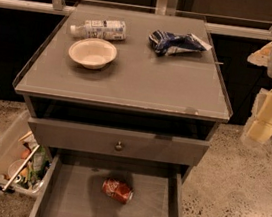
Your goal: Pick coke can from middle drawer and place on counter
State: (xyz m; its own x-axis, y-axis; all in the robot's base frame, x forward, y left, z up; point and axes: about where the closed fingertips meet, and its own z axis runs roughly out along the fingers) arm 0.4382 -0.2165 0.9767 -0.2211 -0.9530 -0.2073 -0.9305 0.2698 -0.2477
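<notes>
The coke can [117, 190] lies on its side on the floor of the open middle drawer [77, 206], near the drawer's middle. The counter [150, 79] is the grey cabinet top above it. My gripper [266, 121] hangs at the right edge of the view, beside the cabinet's right side, well above counter height. It is well apart from the can and holds nothing that I can see.
On the counter lie a white-labelled clear bottle [99, 28], a white bowl [92, 52] and a blue snack bag [178, 43]. The shut upper drawer front with a round knob [118, 145] sits above the open drawer. A clear bin [5, 158] of items stands on the floor at left.
</notes>
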